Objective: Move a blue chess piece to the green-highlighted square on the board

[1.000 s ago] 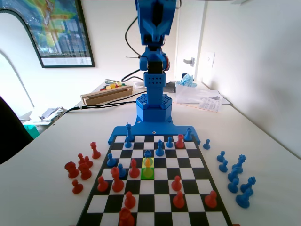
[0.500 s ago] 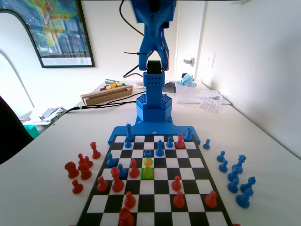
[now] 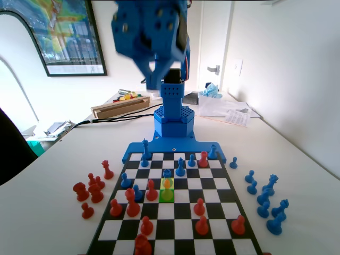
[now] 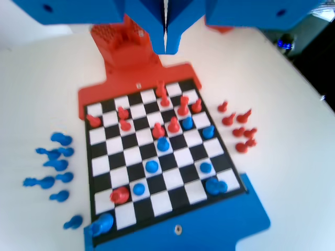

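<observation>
Blue two-finger gripper (image 3: 154,79) high above the flat black-and-white chequered board (image 3: 211,229), jaws together, holding nothing, touching nothing. Small pawn, tinted green-yellow (image 3: 167,185), stands on the bright lime-green highlighted square (image 3: 167,195). 1 blue piece directly behind it, 1 red piece just left in fixed view. 1 green square.
</observation>
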{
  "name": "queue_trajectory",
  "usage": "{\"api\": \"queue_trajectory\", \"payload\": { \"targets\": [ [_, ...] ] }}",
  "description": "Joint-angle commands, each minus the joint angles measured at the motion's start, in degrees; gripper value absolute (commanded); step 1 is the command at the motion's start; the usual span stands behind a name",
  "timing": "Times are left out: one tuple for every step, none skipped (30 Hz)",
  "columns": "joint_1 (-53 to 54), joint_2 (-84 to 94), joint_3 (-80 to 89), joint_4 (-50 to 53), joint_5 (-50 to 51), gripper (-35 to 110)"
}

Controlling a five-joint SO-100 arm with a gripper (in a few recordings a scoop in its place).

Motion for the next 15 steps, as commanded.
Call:
{"api": "queue_trajectory", "payload": {
  "targets": [
    [1.49,-3.96,-1.93,-1.14,1.41,1],
    [1.49,-5.45,-2.02,-1.67,1.93,1],
    [1.49,-6.68,-2.02,-2.37,2.29,1],
    [1.49,-8.0,-1.85,-3.16,2.81,1],
    [1.41,-9.14,-1.58,-4.04,3.34,1],
    [1.41,-10.2,-1.32,-4.92,3.78,2],
    [1.32,-11.25,-0.97,-5.89,4.22,2],
    [1.23,-12.13,-0.62,-6.68,4.31,3],
    [1.14,-13.1,-0.35,-7.73,4.39,3],
    [1.05,-14.06,-0.26,-8.7,4.66,4],
    [1.05,-15.21,-0.53,-9.23,4.83,4],
    [1.05,-16.61,-1.23,-9.49,4.83,4],
    [1.05,-18.28,-2.11,-9.84,4.92,5],
    [1.05,-19.95,-3.08,-10.37,5.19,5],
    [1.23,-21.36,-3.96,-10.81,5.36,6]
  ]
}}
